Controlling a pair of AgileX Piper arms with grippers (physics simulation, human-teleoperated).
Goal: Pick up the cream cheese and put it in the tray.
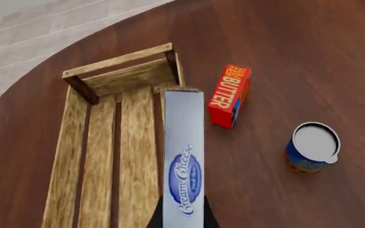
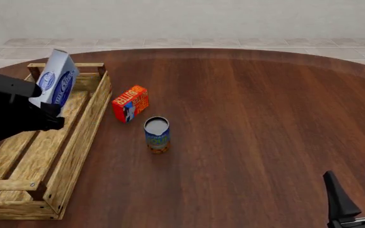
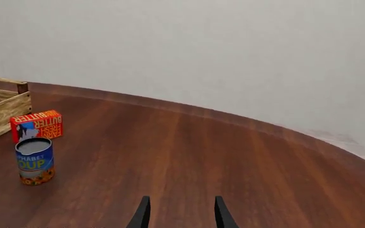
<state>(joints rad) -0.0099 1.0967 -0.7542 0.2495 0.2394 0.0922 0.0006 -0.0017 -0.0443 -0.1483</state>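
The cream cheese [image 2: 57, 80], a flat white and pale-blue box with a dark blue oval logo, hangs tilted in the air over the far part of the tray [image 2: 74, 142]. My left gripper [image 2: 46, 111] is shut on its lower end. The left wrist view shows the cream cheese [image 1: 184, 156] running out from between the black fingers [image 1: 156, 218], above the slatted bottom of the tray [image 1: 100, 156] and near its handle bar. My right gripper [image 2: 359, 192] stands open at the near right, far from the box, with nothing between its fingers [image 3: 142, 213].
A red-orange butter box [image 2: 129, 103] stands just right of the tray's far end. A blue can with a grey top [image 2: 157, 135] is a little nearer on the dark round table [image 2: 265, 118]. The butter box [image 3: 36, 125] and can [image 3: 34, 161] also show in the right wrist view.
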